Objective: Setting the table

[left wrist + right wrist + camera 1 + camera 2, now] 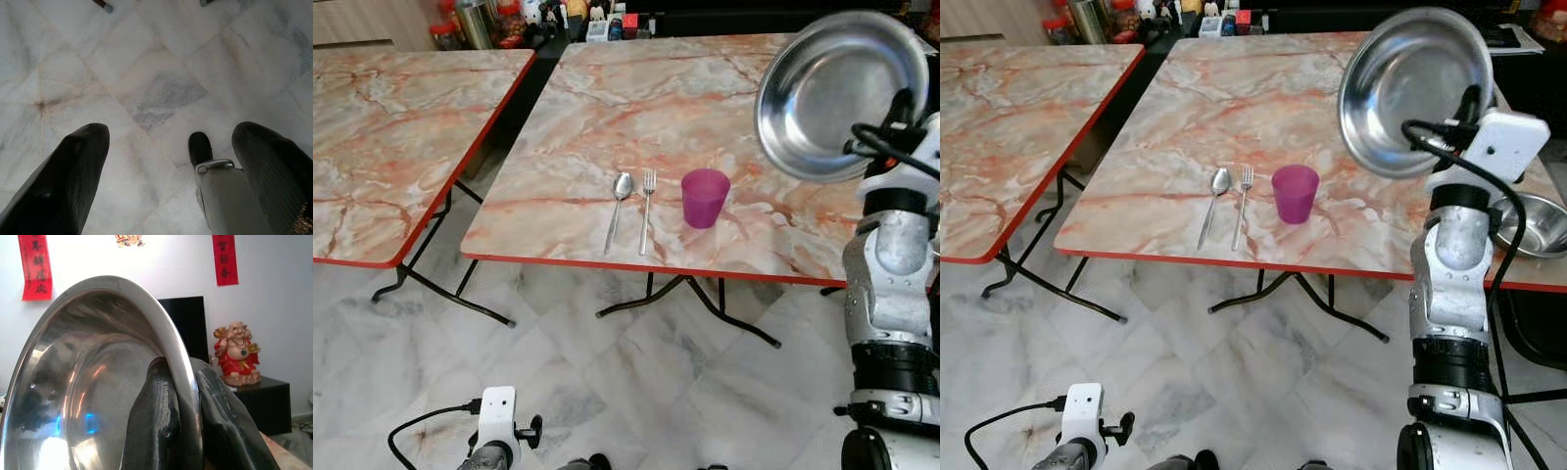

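One thin rim pinch is all the right pincer (178,431) has on the steel plate (837,93), held up on edge above the tabletop (607,117). Could slip or clip the purple cup (705,197) beside the fork (646,208) and spoon (619,208). Left pincer (171,161) hangs released over the floor.

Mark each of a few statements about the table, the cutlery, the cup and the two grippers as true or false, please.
1. The right gripper pinches the rim of a steel plate held above the table. True.
2. The purple cup lies on its side. False: it stands upright.
3. The spoon lies beside the fork, left of the cup. True.
4. The left gripper holds a fork. False: it hangs open over the floor.
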Controlling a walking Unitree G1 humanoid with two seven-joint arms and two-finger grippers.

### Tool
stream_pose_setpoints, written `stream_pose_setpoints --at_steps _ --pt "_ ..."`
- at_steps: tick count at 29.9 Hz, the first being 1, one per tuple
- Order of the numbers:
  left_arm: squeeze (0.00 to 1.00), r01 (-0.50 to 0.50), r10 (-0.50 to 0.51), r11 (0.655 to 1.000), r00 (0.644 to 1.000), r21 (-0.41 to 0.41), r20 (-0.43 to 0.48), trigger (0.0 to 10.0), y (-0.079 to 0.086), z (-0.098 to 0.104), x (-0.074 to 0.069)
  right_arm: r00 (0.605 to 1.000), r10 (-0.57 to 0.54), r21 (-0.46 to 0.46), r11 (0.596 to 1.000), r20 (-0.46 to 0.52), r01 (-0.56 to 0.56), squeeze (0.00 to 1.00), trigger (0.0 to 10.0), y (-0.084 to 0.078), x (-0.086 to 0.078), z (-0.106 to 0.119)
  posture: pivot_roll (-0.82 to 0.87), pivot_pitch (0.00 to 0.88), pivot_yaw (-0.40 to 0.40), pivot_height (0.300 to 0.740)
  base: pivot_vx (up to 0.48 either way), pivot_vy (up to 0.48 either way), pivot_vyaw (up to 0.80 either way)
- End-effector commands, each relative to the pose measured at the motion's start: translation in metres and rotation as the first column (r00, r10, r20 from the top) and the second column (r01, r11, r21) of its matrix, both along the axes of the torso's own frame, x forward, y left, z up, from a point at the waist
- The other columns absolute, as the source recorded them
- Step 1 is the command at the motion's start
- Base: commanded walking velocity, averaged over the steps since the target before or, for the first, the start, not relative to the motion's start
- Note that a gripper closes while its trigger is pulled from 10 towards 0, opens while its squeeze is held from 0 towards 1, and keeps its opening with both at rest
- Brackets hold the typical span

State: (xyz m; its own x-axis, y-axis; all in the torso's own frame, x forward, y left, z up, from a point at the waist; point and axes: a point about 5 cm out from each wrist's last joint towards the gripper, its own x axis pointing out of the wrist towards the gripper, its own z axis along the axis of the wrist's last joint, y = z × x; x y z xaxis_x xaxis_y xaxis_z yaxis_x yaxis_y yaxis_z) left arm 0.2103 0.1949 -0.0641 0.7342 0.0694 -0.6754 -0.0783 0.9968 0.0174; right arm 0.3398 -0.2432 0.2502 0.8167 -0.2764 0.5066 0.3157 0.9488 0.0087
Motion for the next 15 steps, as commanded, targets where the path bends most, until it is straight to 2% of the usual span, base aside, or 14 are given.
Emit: stream_pose_setpoints --at_steps 1,7,15 --pt "0.00 -0.036 0.036 0.999 0.999 0.004 -0.041 10.0 0.006 -0.005 -0.009 1.000 0.009 -0.011 1.000 0.023 -0.009 0.00 10.0 0.003 -0.001 0.008 -0.10 0.130 0.089 0.740 0.000 0.480 0.00" --pt "0.00 -0.059 0.059 0.998 0.998 0.004 -0.030 10.0 0.009 -0.003 -0.006 1.000 -0.004 -0.037 0.999 -0.031 0.003 0.00 10.0 0.002 0.003 0.005 -0.11 0.135 0.067 0.740 0.000 0.480 0.00" --pt "0.00 -0.073 0.073 0.997 0.997 -0.001 -0.028 10.0 0.011 -0.003 -0.006 1.000 0.004 -0.056 0.998 -0.027 -0.005 0.00 10.0 -0.004 0.005 0.015 -0.14 0.135 0.044 0.740 0.000 0.480 0.00"
